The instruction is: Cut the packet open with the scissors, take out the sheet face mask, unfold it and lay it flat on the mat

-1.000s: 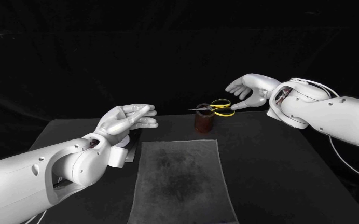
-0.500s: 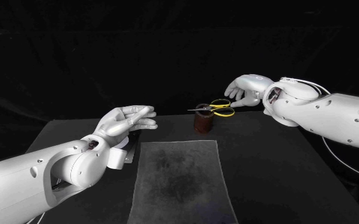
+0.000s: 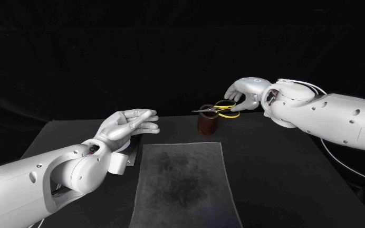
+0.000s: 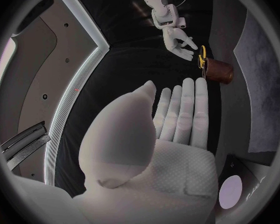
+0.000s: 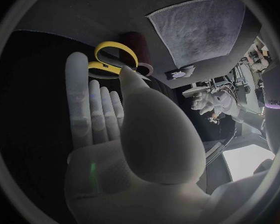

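The yellow-handled scissors (image 3: 221,108) lie across the top of a brown cup (image 3: 207,125) at the table's back middle. My right hand (image 3: 245,92) hovers just right of the handles, fingers partly curled, thumb close to a yellow loop (image 5: 112,55); I cannot tell whether it touches. My left hand (image 3: 127,122) hangs over the table's left side with its fingers stretched out side by side, holding nothing. A dark packet (image 3: 132,155) with a pale round mark (image 4: 231,193) lies under that wrist, beside the grey mat (image 3: 185,180).
The mat runs from the table's middle to its front edge. The cup (image 4: 219,71) stands just behind the mat's far edge. Bare black tabletop (image 3: 289,175) lies to the right of the mat.
My right hand has moved down and closed in on the scissors' yellow handles. The left hand has dropped slightly and otherwise stayed in place.
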Action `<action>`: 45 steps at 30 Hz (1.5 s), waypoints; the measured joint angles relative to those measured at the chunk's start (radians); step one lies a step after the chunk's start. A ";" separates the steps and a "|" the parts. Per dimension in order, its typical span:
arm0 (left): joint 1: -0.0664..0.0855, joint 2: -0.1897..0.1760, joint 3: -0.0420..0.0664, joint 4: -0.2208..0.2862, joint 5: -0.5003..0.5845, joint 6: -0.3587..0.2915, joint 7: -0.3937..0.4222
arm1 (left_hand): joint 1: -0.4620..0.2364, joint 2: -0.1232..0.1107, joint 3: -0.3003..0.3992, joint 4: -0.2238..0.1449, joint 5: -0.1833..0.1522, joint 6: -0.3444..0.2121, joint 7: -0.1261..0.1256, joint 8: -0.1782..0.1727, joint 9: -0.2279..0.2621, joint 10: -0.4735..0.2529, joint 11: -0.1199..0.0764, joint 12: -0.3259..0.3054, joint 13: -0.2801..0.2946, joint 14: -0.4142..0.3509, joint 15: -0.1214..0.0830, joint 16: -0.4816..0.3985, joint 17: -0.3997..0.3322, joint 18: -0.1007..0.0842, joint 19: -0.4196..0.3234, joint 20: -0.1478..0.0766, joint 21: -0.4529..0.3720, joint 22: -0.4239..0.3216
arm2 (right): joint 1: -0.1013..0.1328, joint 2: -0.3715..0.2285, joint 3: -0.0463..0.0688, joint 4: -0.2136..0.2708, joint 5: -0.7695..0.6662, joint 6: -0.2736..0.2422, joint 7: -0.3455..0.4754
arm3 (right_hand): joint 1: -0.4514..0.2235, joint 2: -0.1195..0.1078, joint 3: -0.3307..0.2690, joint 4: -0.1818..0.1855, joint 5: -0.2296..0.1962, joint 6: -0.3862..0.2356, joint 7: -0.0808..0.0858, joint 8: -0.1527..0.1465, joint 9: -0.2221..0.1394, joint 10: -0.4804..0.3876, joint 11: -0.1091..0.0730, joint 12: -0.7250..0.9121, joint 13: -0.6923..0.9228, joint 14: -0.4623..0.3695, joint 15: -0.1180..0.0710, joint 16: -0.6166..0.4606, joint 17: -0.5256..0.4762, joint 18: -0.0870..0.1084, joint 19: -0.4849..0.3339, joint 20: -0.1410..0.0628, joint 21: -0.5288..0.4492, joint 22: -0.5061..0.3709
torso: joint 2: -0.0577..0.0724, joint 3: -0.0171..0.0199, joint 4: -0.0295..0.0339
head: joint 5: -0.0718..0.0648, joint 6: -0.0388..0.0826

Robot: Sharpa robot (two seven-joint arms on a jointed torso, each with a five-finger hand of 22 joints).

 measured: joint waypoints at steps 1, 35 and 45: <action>0.000 0.000 0.000 0.000 0.000 0.000 -0.001 | 0.000 0.000 0.000 0.000 0.000 0.000 0.000 0.000 0.000 0.000 0.000 0.000 0.000 0.000 0.000 0.000 0.001 0.000 0.000 0.000 0.000 0.000 | 0.000 0.002 0.000 0.000 0.000 0.002 -0.001 | 0.000 0.000 0.000 0.000 0.000 -0.001 -0.001 0.000 0.000 -0.001 -0.001 0.000 0.000 -0.013 0.001 -0.008 -0.004 0.000 0.000 0.000 0.000 0.002 | 0.001 -0.0007 0.0004 | 0.000 0.000; 0.001 -0.002 0.000 0.002 0.000 0.005 -0.019 | 0.000 0.000 0.003 0.003 0.000 -0.004 0.004 0.000 -0.001 0.000 0.000 -0.005 0.000 0.000 0.000 -0.004 0.002 -0.008 0.000 0.000 0.000 -0.001 | 0.000 0.043 -0.001 -0.038 -0.001 0.027 -0.016 | 0.003 0.003 0.012 -0.001 0.000 -0.003 0.015 0.000 0.000 0.005 0.019 0.000 0.002 -0.044 0.015 -0.013 -0.024 -0.007 0.004 0.012 0.071 0.078 | 0.020 -0.0050 0.0057 | -0.002 -0.002; 0.001 -0.002 0.000 0.001 0.000 0.007 -0.023 | 0.000 0.000 0.003 0.003 0.000 -0.005 0.002 -0.003 -0.001 0.000 0.000 -0.005 0.000 -0.002 0.002 -0.004 0.002 -0.009 0.000 0.000 0.000 -0.001 | 0.000 0.049 -0.001 -0.050 -0.006 0.051 -0.017 | 0.003 0.003 0.014 -0.003 0.000 -0.003 0.015 0.000 0.000 0.005 0.019 0.000 0.001 -0.036 0.015 -0.013 -0.025 -0.007 0.012 0.009 0.116 0.139 | 0.021 -0.0053 0.0051 | 0.000 -0.007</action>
